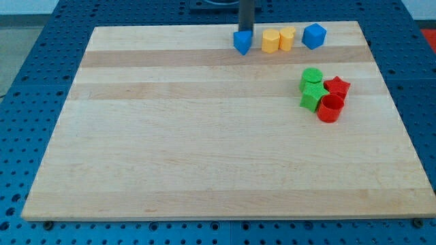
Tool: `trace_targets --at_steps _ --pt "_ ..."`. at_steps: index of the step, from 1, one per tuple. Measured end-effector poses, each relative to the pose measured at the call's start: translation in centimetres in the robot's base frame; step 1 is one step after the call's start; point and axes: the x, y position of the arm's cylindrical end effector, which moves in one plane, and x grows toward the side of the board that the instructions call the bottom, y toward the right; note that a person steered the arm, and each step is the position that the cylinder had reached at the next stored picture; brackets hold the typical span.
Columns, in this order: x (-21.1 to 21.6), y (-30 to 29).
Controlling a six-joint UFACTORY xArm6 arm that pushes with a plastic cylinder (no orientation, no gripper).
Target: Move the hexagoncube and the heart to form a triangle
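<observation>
Starting nearest, the pale wooden surface [204, 156] lies bare; farther back sits a cluster of green [312, 88] and red blocks [332, 101]. Farthest, my tip [244, 31], no grasping hand, touches the blue triangular block [242, 42], apparently to push it; the blue hexagonal block [314, 36] waits beyond two yellow blocks [278, 40].

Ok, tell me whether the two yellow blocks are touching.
Touching: the camera view shows the left yellow block pressed against the right yellow block, no board visible between them.

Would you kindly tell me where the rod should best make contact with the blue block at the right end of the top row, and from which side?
There is no gripper, so push. Set my tip against the blue hexagon-like block's bare right face; probably best, since a yellow block crowds its left. My tip now sits behind another blue block.
</observation>
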Motion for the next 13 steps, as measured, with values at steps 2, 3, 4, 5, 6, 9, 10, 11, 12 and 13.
trace_targets --at_steps 2,3,4,5,6,9,10,11,12,13 --pt "8.4 -1.7" --pt "8.1 -2.9" --pt "7.3 0.7" --pt "5.3 4.5" --pt "4.8 6.7" --pt "2.7 4.9" --pt "7.0 7.4" --pt "6.8 15.2" --pt "3.4 27.4" --pt "-3.9 28.9"
